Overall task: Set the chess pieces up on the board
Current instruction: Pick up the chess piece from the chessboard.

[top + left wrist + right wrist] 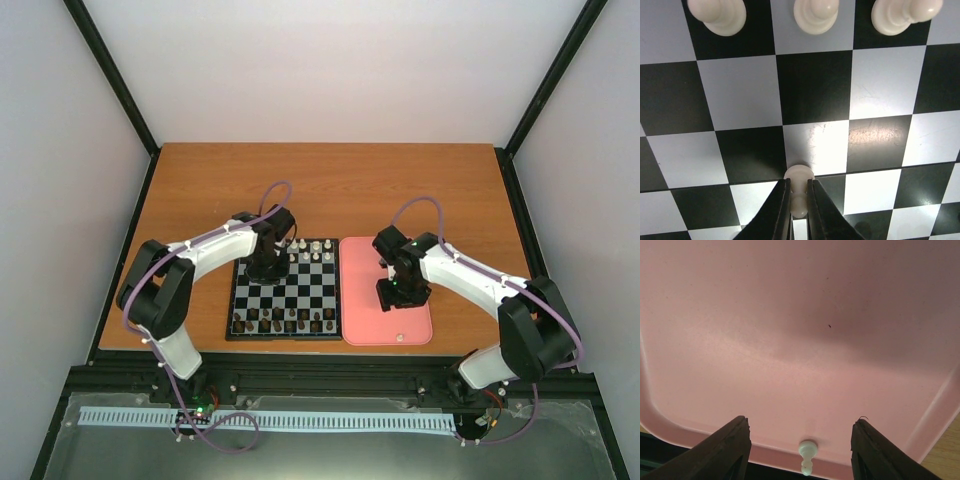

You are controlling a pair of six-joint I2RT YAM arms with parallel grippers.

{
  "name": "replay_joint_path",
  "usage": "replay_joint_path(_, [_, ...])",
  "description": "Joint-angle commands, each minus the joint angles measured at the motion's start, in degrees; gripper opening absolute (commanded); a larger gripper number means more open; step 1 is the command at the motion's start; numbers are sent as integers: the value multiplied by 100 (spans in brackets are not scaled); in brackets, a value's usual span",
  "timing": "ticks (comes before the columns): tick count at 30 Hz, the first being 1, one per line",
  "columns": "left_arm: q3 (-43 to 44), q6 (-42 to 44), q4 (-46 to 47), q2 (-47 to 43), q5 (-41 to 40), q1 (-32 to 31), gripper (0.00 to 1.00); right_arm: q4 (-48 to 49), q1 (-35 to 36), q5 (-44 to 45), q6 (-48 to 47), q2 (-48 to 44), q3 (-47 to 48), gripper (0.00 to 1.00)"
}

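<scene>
The black and pale grey board (pixel 300 295) lies left of centre. My left gripper (pixel 799 192) is shut on a cream pawn (pixel 799 182) and holds it just above the board (pixel 740 90); in the top view that gripper (pixel 268 262) is over the board's far left part. Three cream pieces (pixel 816 14) stand in a row beyond it. My right gripper (pixel 800 432) is open above the pink tray (pixel 800 340). One cream pawn (pixel 807 456) lies on the tray near its front rim, between the fingers and below them. It also shows in the top view (pixel 401 335).
Dark brown pieces (pixel 285 321) stand in rows along the board's near edge. More cream pieces (pixel 315 249) stand at the board's far right. The pink tray (pixel 365 320) sits right of the board. Black frame posts border the wooden table (pixel 200 190).
</scene>
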Motion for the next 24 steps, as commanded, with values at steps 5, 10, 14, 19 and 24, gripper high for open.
replay_joint_path(5, [83,-15,-279,-361,-305,-55,8,121,-49,-54,-39,22,-128,56])
replay_joint_path(10, [206,164,-435,-306,-541,148,8,122,-49,-54,-58,10,-120,56])
replay_joint_path(14, [310,332,-436,-327,-624,574,9,125,-49,-48,-65,-17,-116,56])
replay_joint_path(19, [597,582,-437,-219,-774,1040,9,138,-49,-58,-79,-1,-116,56])
replay_joint_path(24, [790,625,-284,48,-724,1227,9,127,-53,-80,-113,30,-84,56])
